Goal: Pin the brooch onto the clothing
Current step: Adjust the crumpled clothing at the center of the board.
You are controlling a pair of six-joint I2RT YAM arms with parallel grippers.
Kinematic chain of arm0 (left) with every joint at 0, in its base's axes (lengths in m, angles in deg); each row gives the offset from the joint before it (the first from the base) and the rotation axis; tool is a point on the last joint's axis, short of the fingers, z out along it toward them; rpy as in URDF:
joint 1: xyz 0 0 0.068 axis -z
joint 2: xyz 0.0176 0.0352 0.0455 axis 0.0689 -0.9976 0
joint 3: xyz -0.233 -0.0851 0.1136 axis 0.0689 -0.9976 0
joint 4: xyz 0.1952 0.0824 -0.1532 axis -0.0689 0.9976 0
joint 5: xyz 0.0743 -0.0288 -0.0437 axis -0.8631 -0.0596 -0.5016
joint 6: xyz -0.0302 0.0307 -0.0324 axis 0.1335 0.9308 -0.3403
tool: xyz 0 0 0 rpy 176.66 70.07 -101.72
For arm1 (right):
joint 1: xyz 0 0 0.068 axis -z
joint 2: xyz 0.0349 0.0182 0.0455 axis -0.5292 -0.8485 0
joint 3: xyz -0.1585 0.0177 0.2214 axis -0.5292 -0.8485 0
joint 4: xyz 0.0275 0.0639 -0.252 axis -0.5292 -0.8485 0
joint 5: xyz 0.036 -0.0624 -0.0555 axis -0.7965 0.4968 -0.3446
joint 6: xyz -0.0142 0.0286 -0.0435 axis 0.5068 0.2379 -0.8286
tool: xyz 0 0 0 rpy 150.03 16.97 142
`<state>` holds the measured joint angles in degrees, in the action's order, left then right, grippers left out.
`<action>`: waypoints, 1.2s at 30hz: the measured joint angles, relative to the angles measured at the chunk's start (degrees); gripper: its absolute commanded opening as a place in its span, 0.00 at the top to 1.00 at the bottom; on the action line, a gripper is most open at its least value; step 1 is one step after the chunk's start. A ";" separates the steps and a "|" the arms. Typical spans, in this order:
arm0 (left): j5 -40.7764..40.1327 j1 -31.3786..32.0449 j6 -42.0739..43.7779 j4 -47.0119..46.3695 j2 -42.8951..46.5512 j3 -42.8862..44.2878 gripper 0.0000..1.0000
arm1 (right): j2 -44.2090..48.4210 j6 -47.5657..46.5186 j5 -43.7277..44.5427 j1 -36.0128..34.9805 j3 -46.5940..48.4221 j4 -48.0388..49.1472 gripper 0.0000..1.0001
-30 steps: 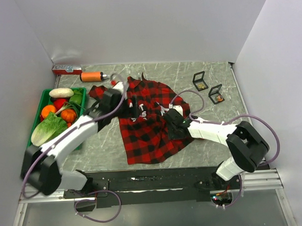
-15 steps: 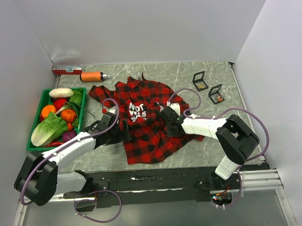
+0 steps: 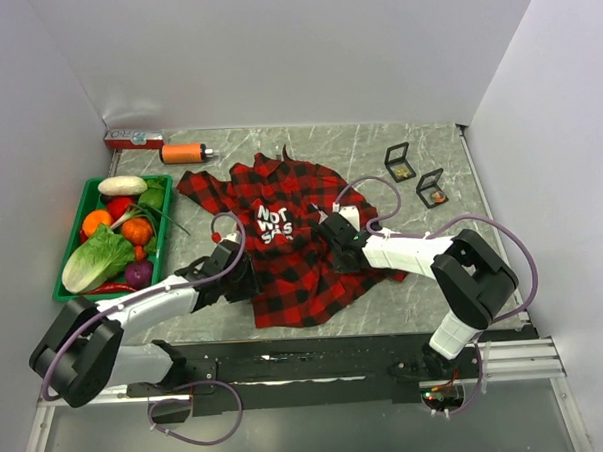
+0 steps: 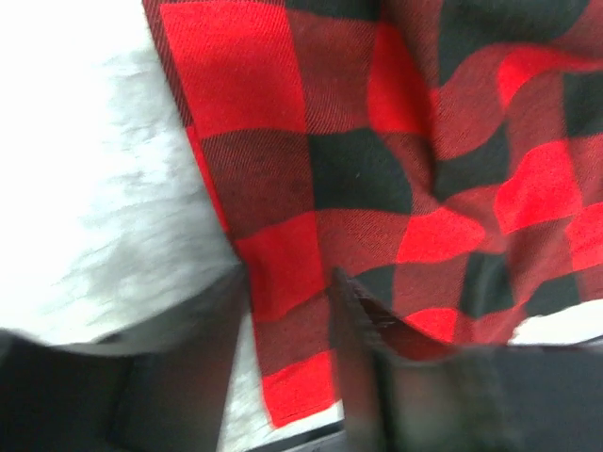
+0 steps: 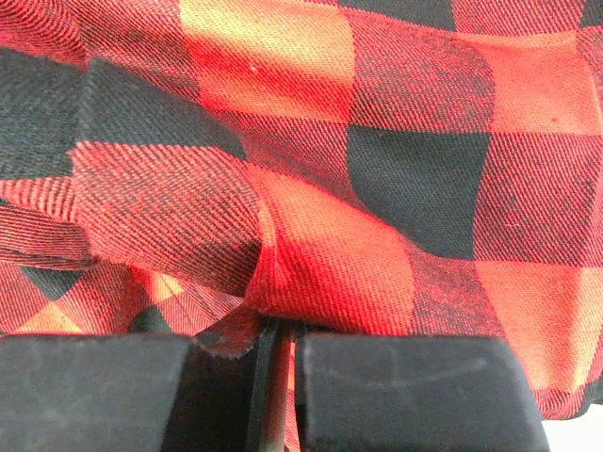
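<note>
Two grippers are working the shirt (image 3: 284, 287), which is lying crumpled mid-table: your right gripper (image 5: 275, 331) is pinching a fold, and your left gripper (image 4: 287, 315) is straddling the hem, jaws apart. You seem to be spreading cloth; next, flatten it before fetching the brooch.

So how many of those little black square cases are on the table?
2. One small black square case sits right of the red-and-black plaid shirt; the other is beside it, nearer the arms.
</note>
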<state>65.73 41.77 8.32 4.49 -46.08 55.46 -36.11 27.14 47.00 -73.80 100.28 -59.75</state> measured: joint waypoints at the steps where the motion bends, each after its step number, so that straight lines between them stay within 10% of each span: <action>1: 0.22 0.02 -0.76 -1.79 -0.33 -0.72 0.72 | 0.09 -0.17 0.00 -0.02 0.00 -0.04 1.00; 6: 1.07 0.04 -3.96 -8.96 -1.31 -3.58 0.99 | 3.63 -1.01 -0.13 0.00 -0.02 -1.11 1.00; 18: -3.72 -5.01 -5.55 -5.57 8.24 -6.38 0.99 | 25.18 -4.59 -1.97 5.03 1.11 -8.35 1.00; 36: -9.27 -20.09 -7.02 10.49 37.20 -8.07 0.99 | 36.87 -11.91 -7.39 35.95 -1.07 -13.57 1.00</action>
<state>56.47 21.69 1.31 14.98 -8.88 47.40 0.76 15.23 39.61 -37.84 99.21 -73.32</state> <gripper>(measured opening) 0.024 0.066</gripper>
